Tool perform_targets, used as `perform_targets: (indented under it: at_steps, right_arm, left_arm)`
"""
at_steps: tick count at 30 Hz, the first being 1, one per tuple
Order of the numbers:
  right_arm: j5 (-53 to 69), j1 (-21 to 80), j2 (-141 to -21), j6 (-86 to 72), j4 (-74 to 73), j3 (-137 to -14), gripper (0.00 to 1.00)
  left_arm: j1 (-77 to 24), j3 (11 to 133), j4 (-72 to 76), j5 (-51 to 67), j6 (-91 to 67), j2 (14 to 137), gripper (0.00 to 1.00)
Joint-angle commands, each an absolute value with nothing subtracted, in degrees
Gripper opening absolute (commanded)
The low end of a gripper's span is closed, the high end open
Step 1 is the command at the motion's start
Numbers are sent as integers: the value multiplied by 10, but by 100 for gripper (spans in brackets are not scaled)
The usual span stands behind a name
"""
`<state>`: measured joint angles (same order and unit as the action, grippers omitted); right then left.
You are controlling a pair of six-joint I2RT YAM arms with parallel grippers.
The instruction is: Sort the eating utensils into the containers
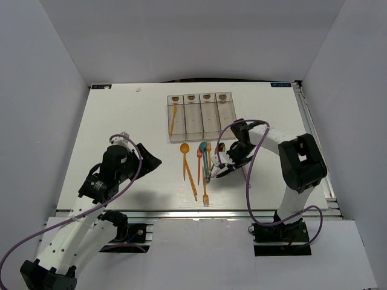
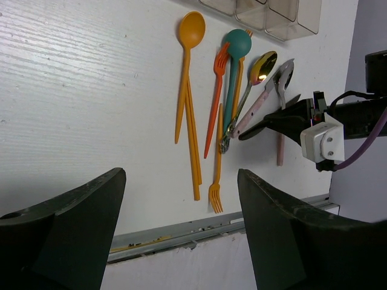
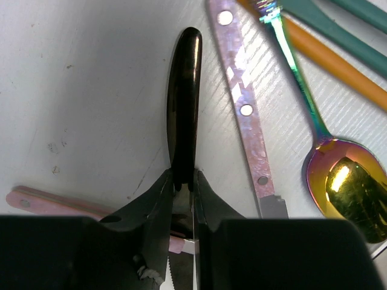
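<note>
Jaws of right gripper (image 3: 183,184) clamped on black knife (image 3: 183,90), handle poking out above them, mid-frame in wrist view. Left gripper (image 1: 152,160) spread wide, empty, left of utensils (image 1: 199,164) in overhead view.

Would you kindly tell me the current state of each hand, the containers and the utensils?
left hand: open, holding nothing.
right hand: shut on the black-handled knife.
black-handled knife: gripped just below its handle.
containers: leftmost holds one orange utensil; other three look empty.
other utensils: lying loose in front of the containers.
</note>
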<state>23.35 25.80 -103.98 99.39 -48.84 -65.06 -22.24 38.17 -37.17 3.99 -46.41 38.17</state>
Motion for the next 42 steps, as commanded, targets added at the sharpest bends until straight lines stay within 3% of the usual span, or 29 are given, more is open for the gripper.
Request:
perform_targets:
  at_steps: [1,10,25,29,35,42]
  right_arm:
    - [178,263,-1075,1005,-455,-619,15]
    - [205,255,-1035,1040,-454,-627,0]
    - [346,239,-954,1114,-530,-695,0]
    - [359,245,-952,1107,-526,-693,0]
    - [375,273,-946,1088,-512,-686,0]
    - [386,307,-940,1071,-505,-693,0]
  left_arm:
    - [-221,378,-356,50,-466,385,86]
    - [-220,378,-341,63,-465,399,86]
    - [-220,370,-283,120,-463,428,86]
    - [-221,352,-230,188,-464,441,86]
    - [-221,323,-108,314,-478,532,86]
    - [-266,374,-47,356,-447,670,85]
